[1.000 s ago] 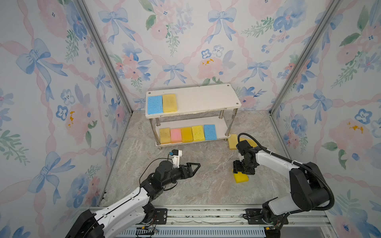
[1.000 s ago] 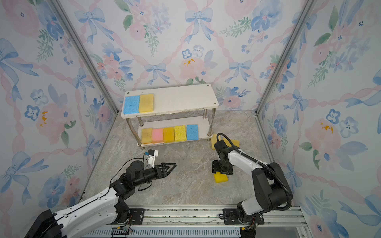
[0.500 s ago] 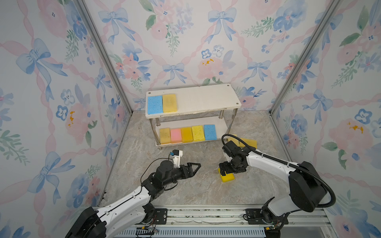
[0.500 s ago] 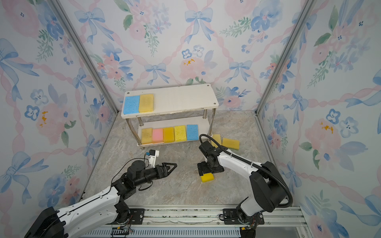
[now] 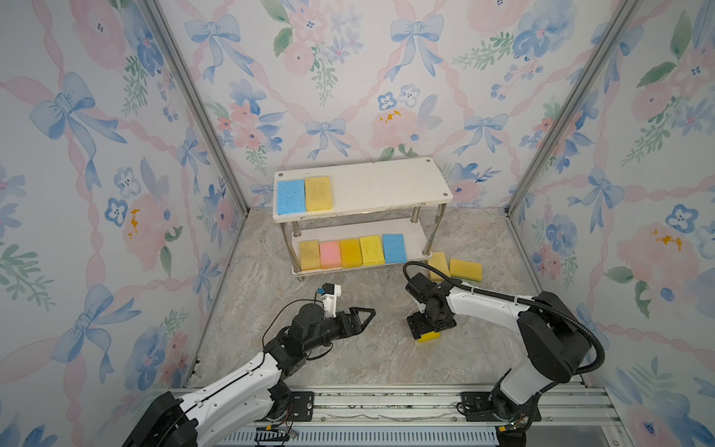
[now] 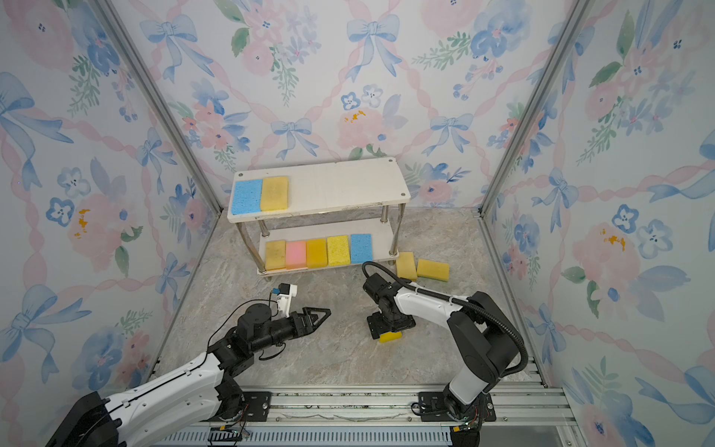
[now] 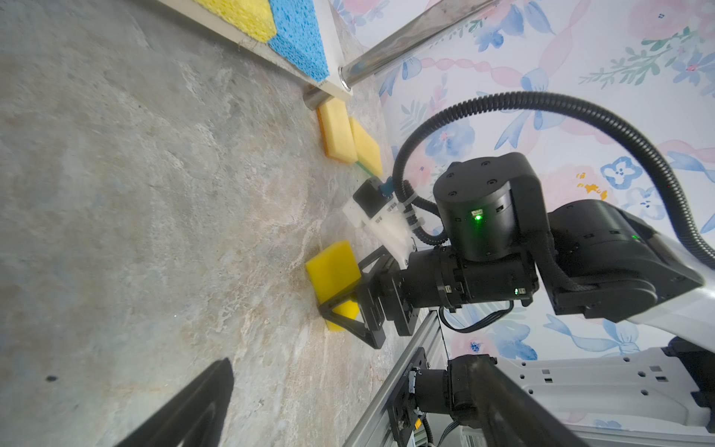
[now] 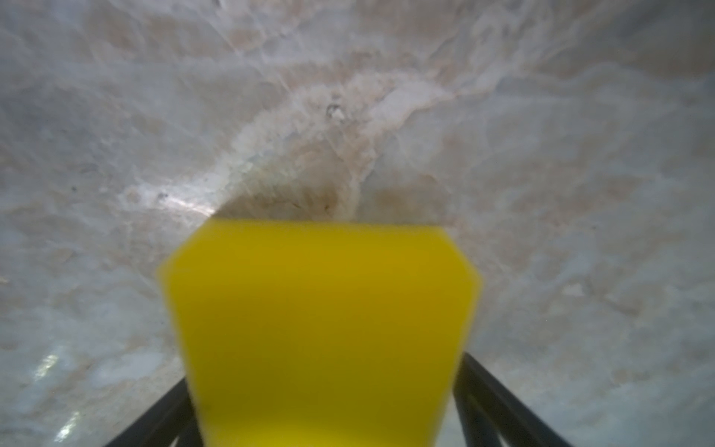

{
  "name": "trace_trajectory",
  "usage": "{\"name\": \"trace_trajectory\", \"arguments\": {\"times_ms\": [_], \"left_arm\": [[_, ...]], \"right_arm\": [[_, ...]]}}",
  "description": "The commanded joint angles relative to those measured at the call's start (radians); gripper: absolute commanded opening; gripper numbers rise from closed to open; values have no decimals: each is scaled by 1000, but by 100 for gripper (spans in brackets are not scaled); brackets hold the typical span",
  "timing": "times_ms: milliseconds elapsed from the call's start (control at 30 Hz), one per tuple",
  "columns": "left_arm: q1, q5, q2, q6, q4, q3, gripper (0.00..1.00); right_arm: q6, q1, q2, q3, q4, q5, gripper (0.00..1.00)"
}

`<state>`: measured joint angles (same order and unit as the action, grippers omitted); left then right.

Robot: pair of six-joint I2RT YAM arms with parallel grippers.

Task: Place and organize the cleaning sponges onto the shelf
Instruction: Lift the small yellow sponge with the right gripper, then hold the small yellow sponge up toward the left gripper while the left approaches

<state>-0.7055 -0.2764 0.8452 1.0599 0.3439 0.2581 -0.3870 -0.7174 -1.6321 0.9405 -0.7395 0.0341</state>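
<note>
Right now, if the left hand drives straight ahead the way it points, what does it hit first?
Probably the right hand, set around the yellow sponge; only bare table lies between them. Height is hard to judge here, so treat that as likely, not certain.

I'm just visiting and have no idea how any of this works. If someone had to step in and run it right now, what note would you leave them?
Left gripper: open, empty, hovering over the floor.
Right gripper: pointing down, jaws either side of the bright yellow sponge; I cannot tell whether they grip it.
Done: seven sponges sit on the shelf: a blue sponge and a yellow sponge on the top board, and a row of five on the lower board.
Left: the bright yellow sponge, plus two floor sponges lying by the shelf's right legs.
</note>
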Motion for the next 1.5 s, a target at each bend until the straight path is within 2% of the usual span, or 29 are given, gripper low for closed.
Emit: {"name": "trace_trajectory", "arguments": {"times_ms": [0,67,333,500,700,1033,1167,1333,1400,1467], "left_arm": [[6,6,5,5,24,-7,98],[6,4,19,5,26,-3,98],[-3,-16,73,11,54,13,98],[-28,-27,146,34,116,40,95],[-79,-11,225,26,133,111,93],[-98,7,230,34,135,122,85],[-99,12,227,37,141,118,74],[-100,13,212,35,147,114,50],[-98,10,200,34,148,109,37],[-99,8,183,34,148,103,24]], "right_arm": [[17,-19,69,-22,28,-14,79],[31,-19,104,-36,41,-31,72],[56,-41,227,-5,5,-94,62],[41,-106,288,70,-18,-137,61],[22,-184,287,156,-36,-163,61],[11,-256,244,218,-29,-167,61],[2,-279,222,233,-8,-178,60],[-10,-285,211,235,15,-184,60],[-12,-284,223,229,25,-185,61],[-15,-280,240,223,23,-180,69]]}}
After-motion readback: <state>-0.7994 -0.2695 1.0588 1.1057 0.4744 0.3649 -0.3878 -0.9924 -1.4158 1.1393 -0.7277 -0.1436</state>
